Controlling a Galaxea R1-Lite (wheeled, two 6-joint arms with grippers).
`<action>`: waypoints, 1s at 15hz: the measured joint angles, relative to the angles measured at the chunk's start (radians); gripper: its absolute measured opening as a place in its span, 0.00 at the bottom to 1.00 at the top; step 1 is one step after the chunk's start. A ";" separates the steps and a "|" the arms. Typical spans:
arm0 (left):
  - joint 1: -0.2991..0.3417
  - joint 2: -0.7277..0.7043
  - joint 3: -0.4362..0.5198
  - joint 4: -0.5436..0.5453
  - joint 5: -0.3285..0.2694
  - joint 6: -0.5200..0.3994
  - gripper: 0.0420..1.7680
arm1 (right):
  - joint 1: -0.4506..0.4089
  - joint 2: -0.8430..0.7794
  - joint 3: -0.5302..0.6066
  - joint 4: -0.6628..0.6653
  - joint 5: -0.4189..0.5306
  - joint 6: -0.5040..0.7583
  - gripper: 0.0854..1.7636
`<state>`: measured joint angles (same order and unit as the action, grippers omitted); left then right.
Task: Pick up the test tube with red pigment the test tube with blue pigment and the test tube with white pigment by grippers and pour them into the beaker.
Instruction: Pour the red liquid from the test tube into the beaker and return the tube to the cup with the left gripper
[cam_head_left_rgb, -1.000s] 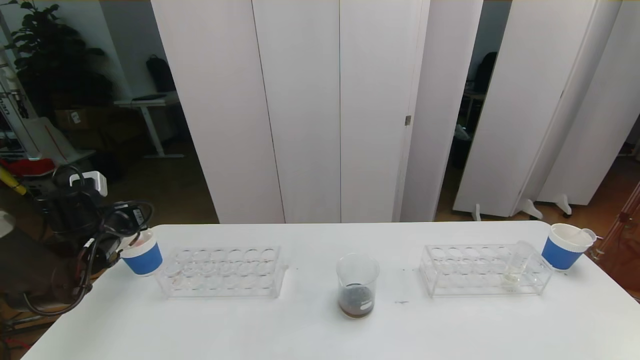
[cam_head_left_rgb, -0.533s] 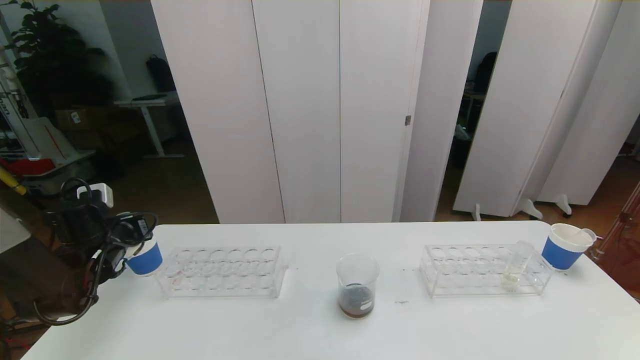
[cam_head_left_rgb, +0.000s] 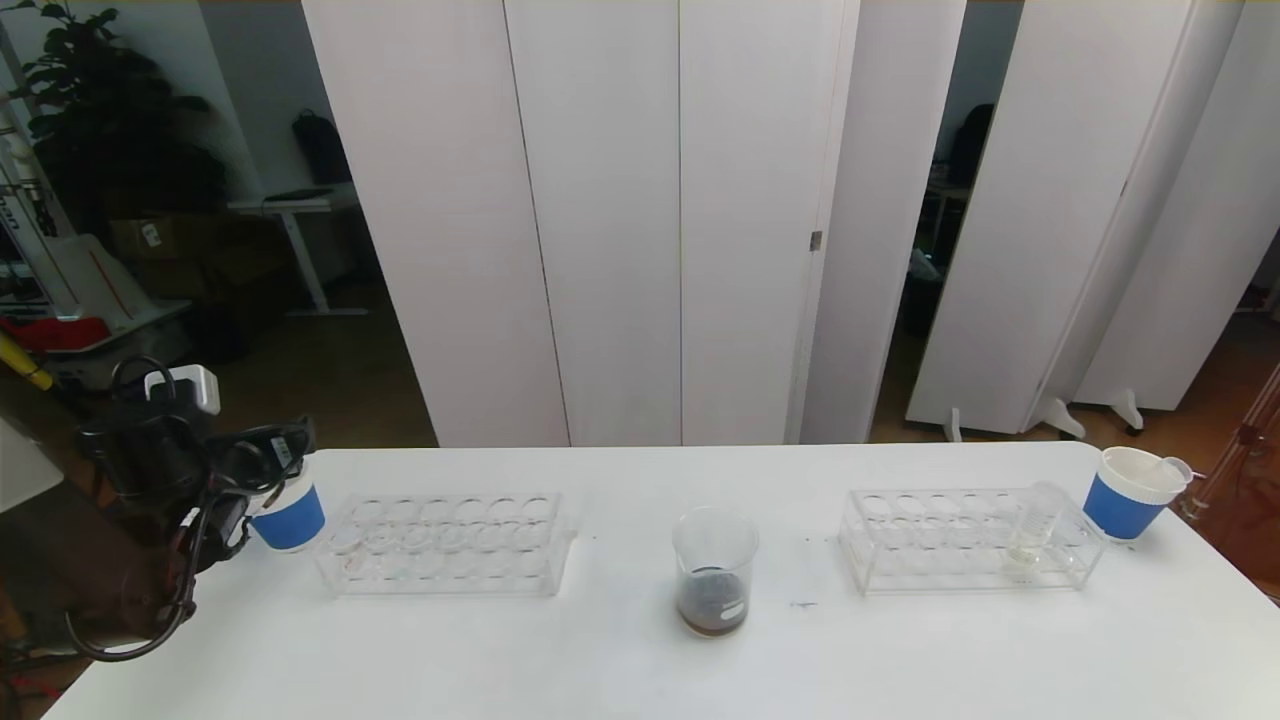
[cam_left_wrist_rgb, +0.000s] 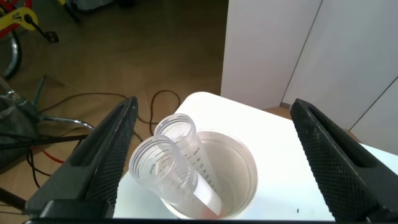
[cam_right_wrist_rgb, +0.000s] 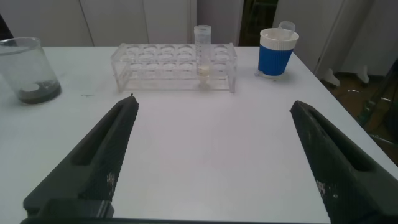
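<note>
Left end effector hovers over the left blue paper cup at the bench edge, fingers wide apart, holding nothing; two empty clear tubes lean inside that cup. Left rack looks empty. Beaker mid-bench holds dark liquid at the bottom. Right rack carries one upright tube with white pigment, pale liquid in its tip. Right blue cup holds another tube. Right end effector hangs low over bare bench, fingers spread, empty. The remaining tube is probably light, thin, slick and breakable: grip mid-body above the rack, gentle squeeze.
</note>
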<state>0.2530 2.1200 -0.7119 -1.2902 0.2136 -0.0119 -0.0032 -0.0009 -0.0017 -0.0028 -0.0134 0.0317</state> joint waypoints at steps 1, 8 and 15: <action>0.000 -0.009 0.006 -0.006 0.000 0.001 0.99 | 0.000 0.000 0.000 0.000 0.000 0.000 0.99; -0.025 -0.174 0.067 0.004 -0.060 0.007 0.99 | 0.000 0.000 0.000 0.000 0.000 0.000 0.99; -0.049 -0.523 0.152 0.114 -0.173 0.054 0.99 | 0.000 0.000 0.000 0.000 0.000 0.000 0.99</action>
<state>0.2043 1.5966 -0.5598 -1.1766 0.0402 0.0417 -0.0032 -0.0009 -0.0017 -0.0028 -0.0134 0.0317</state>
